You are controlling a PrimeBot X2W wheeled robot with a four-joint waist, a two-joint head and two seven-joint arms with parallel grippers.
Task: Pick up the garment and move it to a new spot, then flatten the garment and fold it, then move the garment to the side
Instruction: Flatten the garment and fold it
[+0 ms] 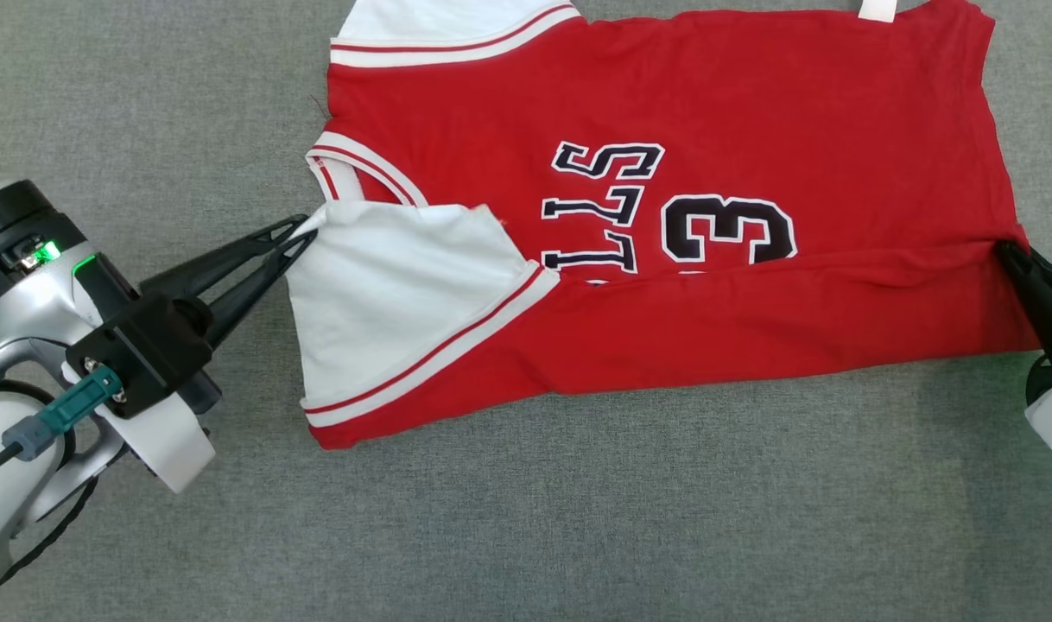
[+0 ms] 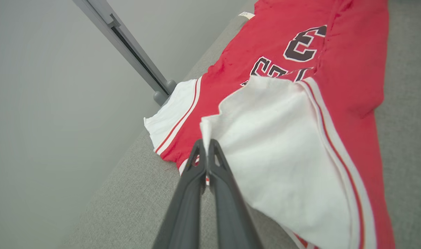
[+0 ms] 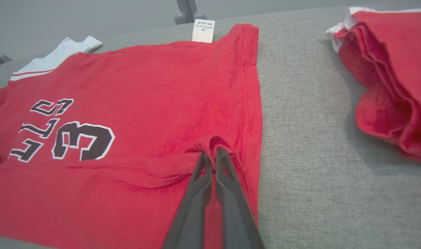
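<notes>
The red fabric jersey with white sleeves (image 1: 750,130) lies on the grey felt tabletop (image 1: 578,518), long axis side to side between the arms. The left tool (image 1: 306,231) pinches a white sleeve (image 1: 388,294), the right tool (image 3: 212,152) the red hem (image 3: 252,103) (each at its own end).

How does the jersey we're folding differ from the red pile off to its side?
The jersey lies spread out, one long edge folded over; the pile is bundled in layers. The jersey shows its number; the pile shows no print. The left gripper pinches the jersey's sleeve, the right gripper its hem; the pile lies apart, untouched. Both are red with white trim.
</notes>
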